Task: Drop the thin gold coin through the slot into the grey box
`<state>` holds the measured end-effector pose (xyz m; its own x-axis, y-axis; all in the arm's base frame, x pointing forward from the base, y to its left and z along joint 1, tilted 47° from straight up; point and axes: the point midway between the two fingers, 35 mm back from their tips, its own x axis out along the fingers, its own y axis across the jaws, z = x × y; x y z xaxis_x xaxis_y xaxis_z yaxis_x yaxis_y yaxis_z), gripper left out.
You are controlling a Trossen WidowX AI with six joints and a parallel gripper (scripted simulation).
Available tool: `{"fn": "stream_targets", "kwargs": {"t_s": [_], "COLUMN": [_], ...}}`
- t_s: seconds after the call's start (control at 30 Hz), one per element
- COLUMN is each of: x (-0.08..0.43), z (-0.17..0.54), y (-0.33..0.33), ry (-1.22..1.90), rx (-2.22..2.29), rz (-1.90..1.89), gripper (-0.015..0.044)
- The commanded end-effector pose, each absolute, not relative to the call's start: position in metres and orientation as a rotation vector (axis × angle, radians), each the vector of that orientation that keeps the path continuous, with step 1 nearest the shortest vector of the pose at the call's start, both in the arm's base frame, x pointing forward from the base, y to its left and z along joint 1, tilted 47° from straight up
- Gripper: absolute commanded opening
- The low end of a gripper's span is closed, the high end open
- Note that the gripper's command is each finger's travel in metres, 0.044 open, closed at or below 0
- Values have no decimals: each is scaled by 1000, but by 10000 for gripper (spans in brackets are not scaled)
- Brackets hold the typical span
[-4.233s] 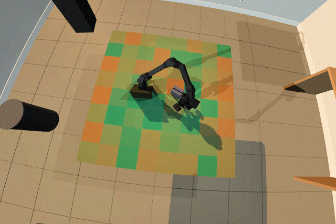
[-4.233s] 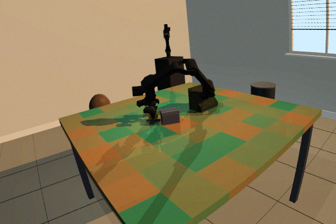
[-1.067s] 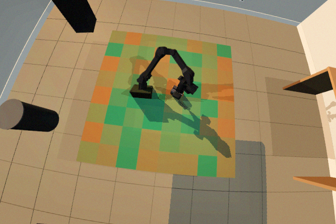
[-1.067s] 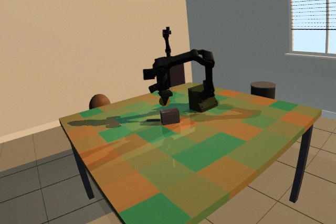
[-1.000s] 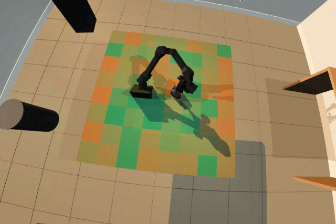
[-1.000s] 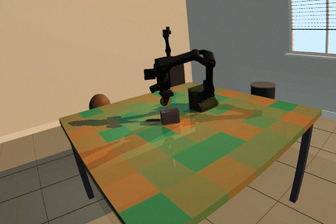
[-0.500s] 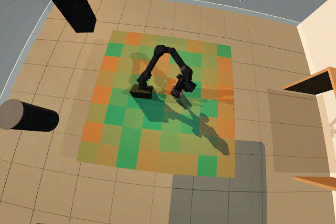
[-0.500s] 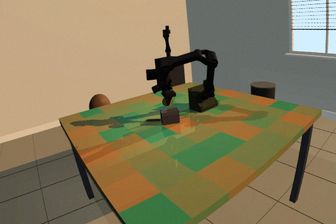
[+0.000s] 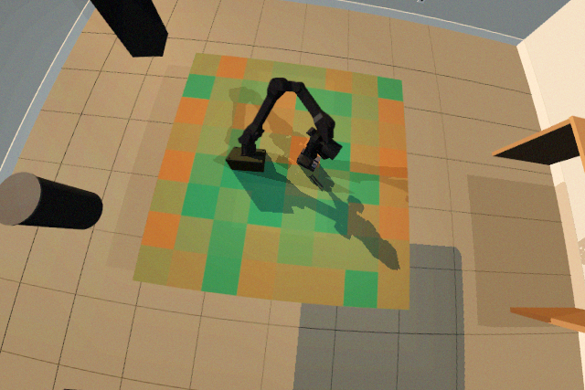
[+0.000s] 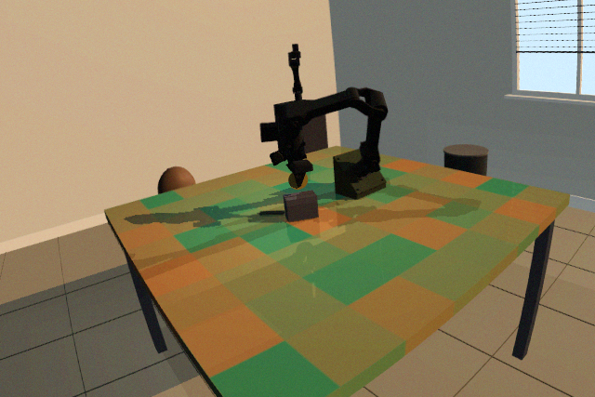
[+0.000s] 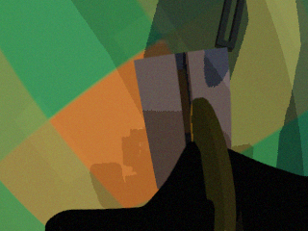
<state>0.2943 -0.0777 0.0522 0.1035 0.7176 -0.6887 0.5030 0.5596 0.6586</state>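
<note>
My gripper (image 9: 308,162) (image 10: 298,179) (image 11: 197,148) is shut on the gold coin (image 10: 291,181) (image 11: 204,120) and points down. The coin is held on edge, its lower rim showing beyond the fingers. The grey box (image 10: 301,207) (image 11: 161,87) stands on the table, with its narrow slot (image 11: 184,91) running along the lid. In the exterior view the coin hangs just above the box's top. In the wrist view it overlaps the lid to the right of the slot, at a slight angle to it. The lid's near part is hidden. The empty dark holder (image 10: 271,213) (image 11: 231,24) lies beside the box.
The arm's base (image 9: 245,160) (image 10: 359,181) stands on the patchwork table (image 9: 221,253) (image 10: 375,335), behind the box in the exterior view. Shadows of the arm cross the table. A black cylinder (image 9: 66,201) and a tall black block (image 9: 124,13) stand outside the table's edge.
</note>
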Motion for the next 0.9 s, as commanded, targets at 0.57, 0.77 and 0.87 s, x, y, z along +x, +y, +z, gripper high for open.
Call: {"fn": "stream_targets", "kwargs": {"t_s": [0.57,0.77,0.87], "x": [294,294,295], "z": [48,47,46], "y": [-74,-71,-70], "ry": [1550,1550,1550], "rx": [1080,1082,1081], "rz": [210,208,209], "gripper": [0,0,0]}}
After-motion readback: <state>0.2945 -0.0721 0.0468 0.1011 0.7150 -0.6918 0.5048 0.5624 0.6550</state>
